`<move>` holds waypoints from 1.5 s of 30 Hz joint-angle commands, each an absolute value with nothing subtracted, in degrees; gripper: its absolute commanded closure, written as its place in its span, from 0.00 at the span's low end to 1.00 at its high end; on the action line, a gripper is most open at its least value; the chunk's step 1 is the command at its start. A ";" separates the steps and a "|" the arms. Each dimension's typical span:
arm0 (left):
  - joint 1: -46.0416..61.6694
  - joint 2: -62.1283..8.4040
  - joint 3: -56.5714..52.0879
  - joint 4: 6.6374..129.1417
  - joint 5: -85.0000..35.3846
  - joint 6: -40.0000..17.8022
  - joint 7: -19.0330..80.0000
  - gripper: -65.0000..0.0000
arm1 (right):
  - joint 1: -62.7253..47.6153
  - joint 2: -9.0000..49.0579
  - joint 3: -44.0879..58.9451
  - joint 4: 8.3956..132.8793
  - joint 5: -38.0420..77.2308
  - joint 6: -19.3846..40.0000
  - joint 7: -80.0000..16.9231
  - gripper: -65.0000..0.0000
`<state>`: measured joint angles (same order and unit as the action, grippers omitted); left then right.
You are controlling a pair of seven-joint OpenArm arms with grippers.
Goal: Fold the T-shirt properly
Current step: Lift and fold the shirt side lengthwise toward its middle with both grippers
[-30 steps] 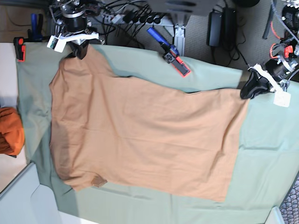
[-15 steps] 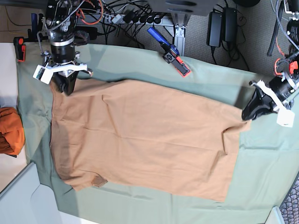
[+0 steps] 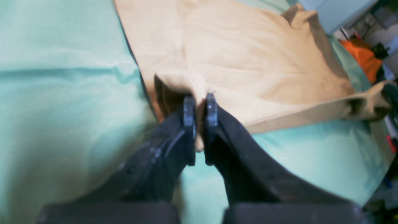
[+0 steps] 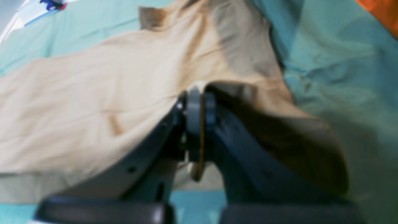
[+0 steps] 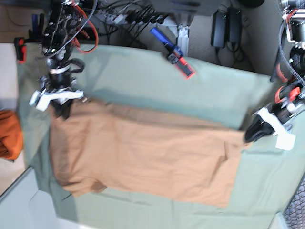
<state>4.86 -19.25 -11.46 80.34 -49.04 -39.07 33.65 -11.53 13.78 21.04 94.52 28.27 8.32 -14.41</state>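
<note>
The light tan-orange T-shirt [image 5: 143,152] lies across the sage-green cloth [image 5: 190,86]. Its far edge is carried over its lower part. My right gripper [image 5: 62,109], on the left of the base view, is shut on the shirt's far left corner. In the right wrist view the gripper [image 4: 197,102] pinches a fold of the shirt [image 4: 93,93]. My left gripper [image 5: 249,136], on the right of the base view, is shut on the shirt's far right corner. In the left wrist view the gripper [image 3: 199,105] pinches the shirt [image 3: 248,62] at its edge. The white tag is hidden.
A bright-orange bunched cloth [image 5: 9,133] sits at the left edge and also shows in the left wrist view [image 3: 362,57]. A blue and red clamp [image 5: 174,52] lies at the cloth's far edge. A red and black tool [image 5: 20,47] is far left. A grey bin [image 5: 24,200] stands front left.
Both grippers have moved toward the front of the table with the shirt's far edge held. The shirt's visible area has become narrower from back to front.
</note>
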 commanded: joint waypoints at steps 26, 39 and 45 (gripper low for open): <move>-4.45 -20.05 -9.54 71.66 -44.91 -40.00 29.63 0.37 | 3.97 15.40 14.26 78.43 26.79 16.51 -13.02 0.32; 0.12 -21.02 -19.16 76.77 -55.48 -40.00 38.89 0.37 | -3.62 15.40 35.44 86.21 32.69 16.32 -20.56 0.32; 2.90 -21.08 -19.16 76.77 -58.15 -40.00 39.05 0.37 | -4.60 15.40 39.62 81.76 33.71 14.24 -22.52 0.32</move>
<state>3.62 -20.16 -18.83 75.75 -56.82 -39.09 40.16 -5.39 14.46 39.51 80.84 33.23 11.38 -23.62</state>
